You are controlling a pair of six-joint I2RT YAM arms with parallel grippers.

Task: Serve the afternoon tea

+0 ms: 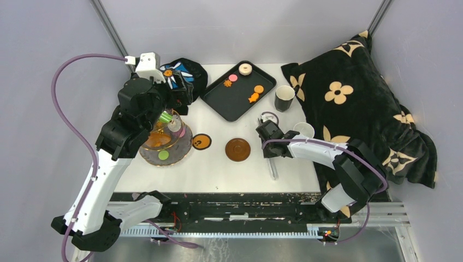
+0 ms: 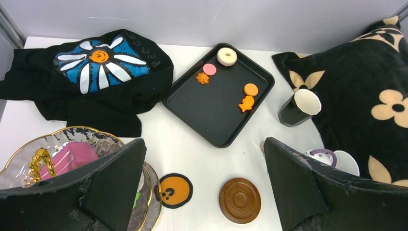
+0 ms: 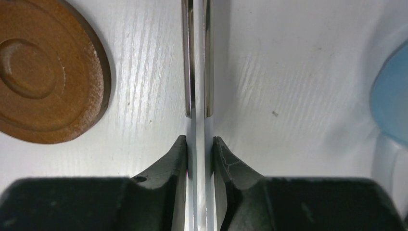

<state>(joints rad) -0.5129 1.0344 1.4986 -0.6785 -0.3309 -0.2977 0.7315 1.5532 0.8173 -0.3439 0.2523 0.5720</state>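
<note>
My right gripper [image 3: 198, 139] is shut on a pair of flat metal tongs [image 3: 197, 72] that lie on the white table just right of a brown saucer [image 3: 43, 72]. In the top view it [image 1: 271, 148] sits between the saucer [image 1: 238, 149] and the white mug [image 1: 304, 130], with the tongs [image 1: 272, 170] poking toward the near edge. My left gripper [image 2: 203, 142] hangs open and empty above the glass stand [image 1: 183, 148], which carries pink, orange and green pastries. Several more pastries lie on the black tray [image 1: 229, 101]. The dark cup [image 1: 284, 98] stands right of the tray.
An orange coaster with a black rim [image 1: 201, 142] lies between stand and saucer. A black cloth with a blue-white flower [image 1: 188, 73] is bunched at the back left. A black blanket with tan flowers [image 1: 355, 103] fills the right side, close behind the mug and cup.
</note>
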